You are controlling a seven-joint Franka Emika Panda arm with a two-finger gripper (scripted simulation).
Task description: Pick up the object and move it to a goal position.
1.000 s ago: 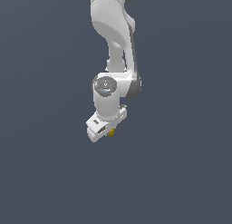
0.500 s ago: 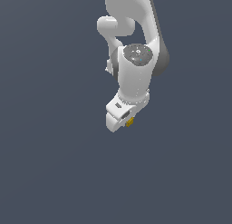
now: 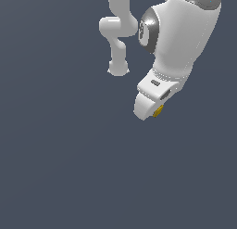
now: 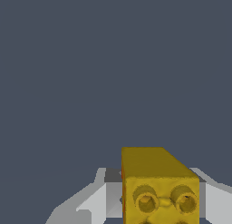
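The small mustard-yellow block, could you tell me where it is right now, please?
The small mustard-yellow block sits pinched at the tip of the white gripper, right of centre in the exterior view; the wrist view shows it between the fingers.

No readable text anywhere, white arm casing [image 3: 185,33] unmarked, yellow block [image 4: 158,187] bare too (just round studs, no lettering), no numbers, no signs

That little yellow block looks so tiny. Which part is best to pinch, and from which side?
Best on its two flat long sides, as the pincer appears to hold it now. The yellow block is boxy with round studs on one end face; the studs are bumpy, so flat parallel sides seem the surer grip. In the exterior view the yellow block barely shows.
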